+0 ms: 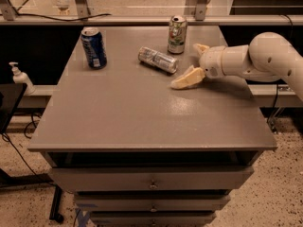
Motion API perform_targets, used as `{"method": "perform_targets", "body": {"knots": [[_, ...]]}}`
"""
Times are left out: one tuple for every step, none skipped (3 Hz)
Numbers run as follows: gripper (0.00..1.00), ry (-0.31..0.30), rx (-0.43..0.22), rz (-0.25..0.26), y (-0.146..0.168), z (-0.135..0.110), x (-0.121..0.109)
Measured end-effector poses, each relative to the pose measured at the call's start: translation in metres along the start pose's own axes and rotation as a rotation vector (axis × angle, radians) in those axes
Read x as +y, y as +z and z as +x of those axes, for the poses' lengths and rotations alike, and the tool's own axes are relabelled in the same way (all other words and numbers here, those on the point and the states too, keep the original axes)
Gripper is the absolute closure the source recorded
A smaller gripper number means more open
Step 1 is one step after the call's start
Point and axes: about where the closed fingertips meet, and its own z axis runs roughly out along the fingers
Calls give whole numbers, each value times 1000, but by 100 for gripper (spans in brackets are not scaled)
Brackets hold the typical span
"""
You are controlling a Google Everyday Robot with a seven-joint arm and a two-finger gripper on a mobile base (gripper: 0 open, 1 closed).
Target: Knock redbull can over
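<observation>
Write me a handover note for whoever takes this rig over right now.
The tool is open and empty, low over the table, back right, just right of the redbull can.
The redbull can lies on its side, back middle, between the upright blue can and the upright white-and-green can.
Done: the can is down.
Left: probably only pulling the arm clear.

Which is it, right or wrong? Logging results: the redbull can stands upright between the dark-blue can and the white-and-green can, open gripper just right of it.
Wrong in one respect: the camera view shows the redbull can lying on its side, not upright. It is between the dark-blue can and the white-and-green can, with the open gripper just right of it.
</observation>
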Motion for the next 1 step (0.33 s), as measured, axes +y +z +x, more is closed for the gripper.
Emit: {"method": "perform_targets", "body": {"knots": [[0,0,0,0,0,0,0]]}}
